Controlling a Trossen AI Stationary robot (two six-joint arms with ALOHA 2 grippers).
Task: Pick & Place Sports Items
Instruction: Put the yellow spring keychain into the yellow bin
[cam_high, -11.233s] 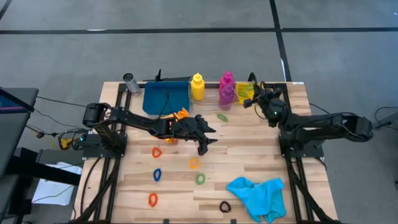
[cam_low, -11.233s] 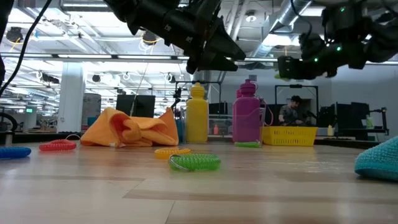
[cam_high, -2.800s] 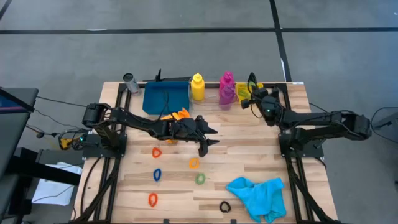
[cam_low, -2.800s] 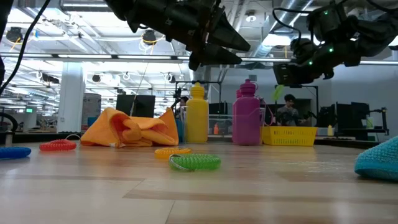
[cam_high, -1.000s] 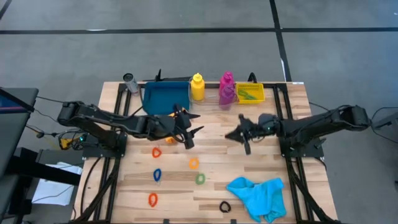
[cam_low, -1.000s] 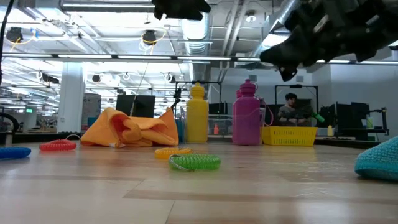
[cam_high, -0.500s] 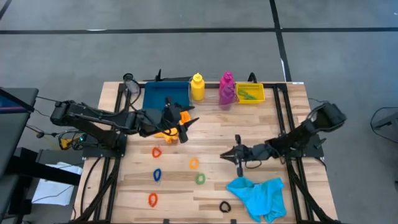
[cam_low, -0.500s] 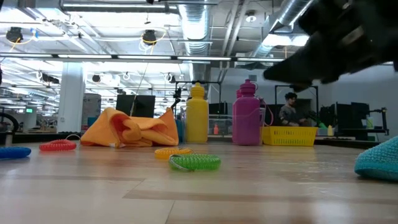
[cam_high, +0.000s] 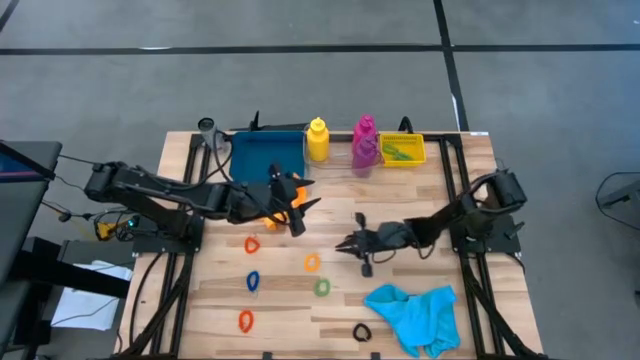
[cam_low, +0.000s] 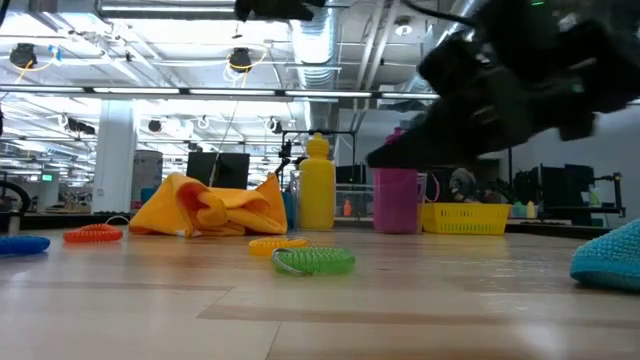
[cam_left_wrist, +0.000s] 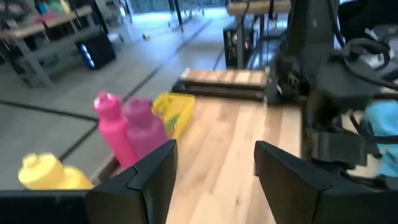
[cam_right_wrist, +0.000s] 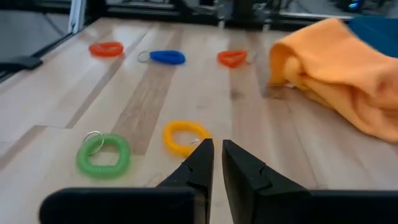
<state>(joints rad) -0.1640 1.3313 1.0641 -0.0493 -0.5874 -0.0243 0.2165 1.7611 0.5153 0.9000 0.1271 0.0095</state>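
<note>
My right gripper (cam_high: 347, 246) hangs shut, holding nothing, low over the table's middle, just right of a yellow ring (cam_right_wrist: 185, 135) and a green ring (cam_right_wrist: 104, 154) that lie flat on the wood. My left gripper (cam_high: 300, 208) hovers open, with nothing between its fingers, beside the orange cloth (cam_high: 281, 190), which lies crumpled in front of the blue tray (cam_high: 262, 158). Orange (cam_high: 251, 244), blue (cam_high: 253, 281), red (cam_high: 245, 320) and black (cam_high: 361, 332) rings lie flat farther left and nearer. The yellow bottle (cam_high: 318, 140) and magenta bottle (cam_high: 365, 140) stand upright at the far edge. The cyan cloth (cam_high: 415, 312) lies near right.
A small yellow bin (cam_high: 402, 150) with something green in it stands right of the magenta bottle. A grey cylinder (cam_high: 207, 128) stands at the far left corner. Bare wood lies between the two grippers and along the table's right side.
My right gripper has swung from the table's right half toward the near edge and leftward, sinking toward the yellow ring, and has opened and shut again since, moving the green thing from the table into the yellow bin.
</note>
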